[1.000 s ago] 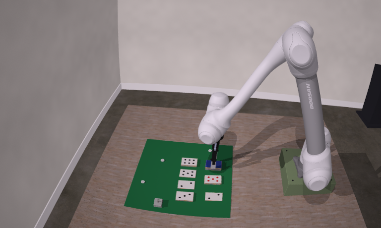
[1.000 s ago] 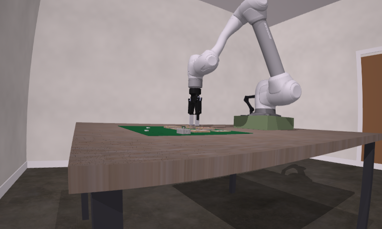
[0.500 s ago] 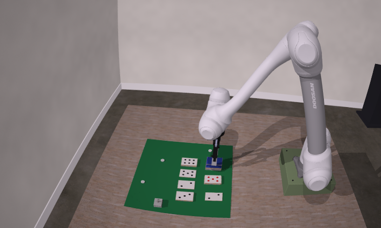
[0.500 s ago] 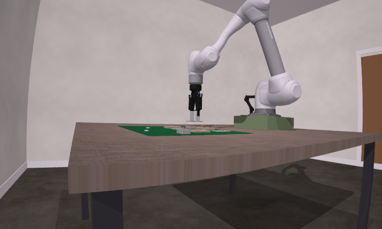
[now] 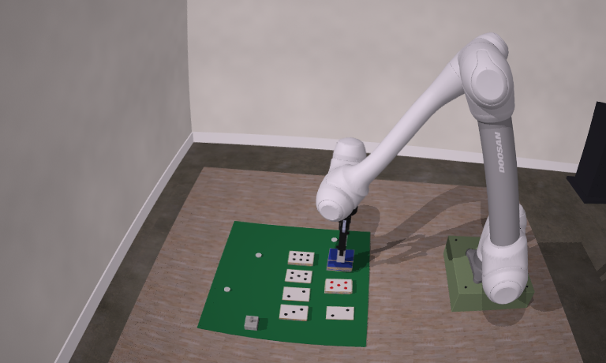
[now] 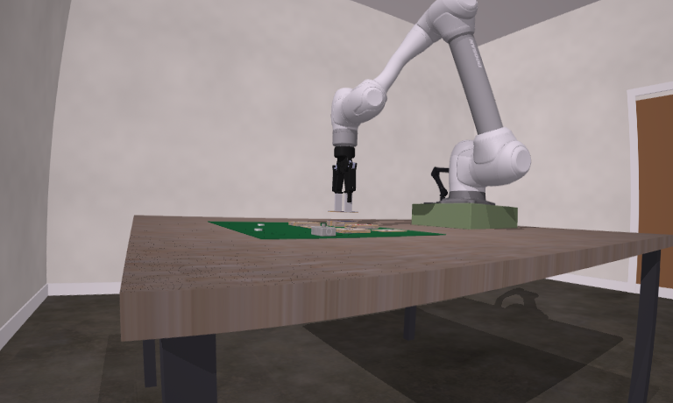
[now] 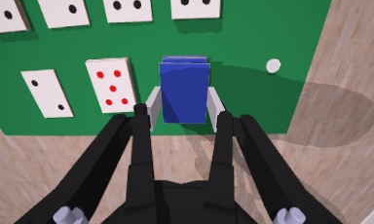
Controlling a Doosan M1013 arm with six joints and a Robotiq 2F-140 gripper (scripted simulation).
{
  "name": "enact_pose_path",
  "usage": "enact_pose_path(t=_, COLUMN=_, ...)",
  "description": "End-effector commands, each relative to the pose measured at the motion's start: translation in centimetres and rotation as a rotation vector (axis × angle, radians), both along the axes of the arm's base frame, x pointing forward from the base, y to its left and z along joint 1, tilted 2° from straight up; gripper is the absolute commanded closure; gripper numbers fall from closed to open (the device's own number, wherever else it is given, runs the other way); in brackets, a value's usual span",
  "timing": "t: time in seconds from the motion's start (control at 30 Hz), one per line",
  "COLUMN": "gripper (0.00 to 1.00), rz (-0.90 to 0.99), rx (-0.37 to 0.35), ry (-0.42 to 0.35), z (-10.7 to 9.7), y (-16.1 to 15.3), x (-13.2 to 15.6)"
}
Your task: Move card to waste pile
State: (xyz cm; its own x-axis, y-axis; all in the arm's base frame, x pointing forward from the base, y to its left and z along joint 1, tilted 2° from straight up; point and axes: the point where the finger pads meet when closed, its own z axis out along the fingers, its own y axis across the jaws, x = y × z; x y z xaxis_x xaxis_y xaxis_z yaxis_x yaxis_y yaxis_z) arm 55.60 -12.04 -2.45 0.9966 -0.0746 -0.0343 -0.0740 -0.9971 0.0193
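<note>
Gripper: the gripper (image 7: 184, 107) is closed on the top card (image 7: 184, 93), its grey pads (image 7: 214, 104) pressed against the two long edges.
Top card: a blue-backed tile, held flat and lifted clear above the stock (image 7: 185, 59), whose blue back is seen just beyond it.
Waste pile: a face-up card with five red pips (image 7: 111, 85), beside the stock.
Other cards: black-pipped cards (image 5: 301, 257) are laid in a column further off.
Surface: a green mat (image 5: 250, 274) is spread on a wooden table (image 6: 297, 279).
Room: pale walls are seen behind.
</note>
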Motion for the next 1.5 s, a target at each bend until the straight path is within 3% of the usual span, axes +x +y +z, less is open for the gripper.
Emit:
enact_pose_path(t=0.0, gripper=0.57, rz=0.004, rx=-0.002, ry=-0.002, z=0.5, y=-0.1, x=0.2)
enact_pose_path(t=0.43, gripper=0.57, rz=0.005, rx=-0.002, ry=-0.002, z=0.5, y=0.1, x=0.2)
enact_pose_path(t=0.73, gripper=0.57, rz=0.016, rx=-0.001, ry=-0.002, z=0.5, y=2.0, x=0.2)
enact_pose_path(t=1.2, gripper=0.57, rz=0.062, rx=0.000, ry=-0.001, z=0.4, y=9.8, x=0.6)
enact_pose_path(t=1.47, gripper=0.57, rz=0.072, rx=0.001, ry=-0.001, z=0.4, y=11.5, x=0.6)
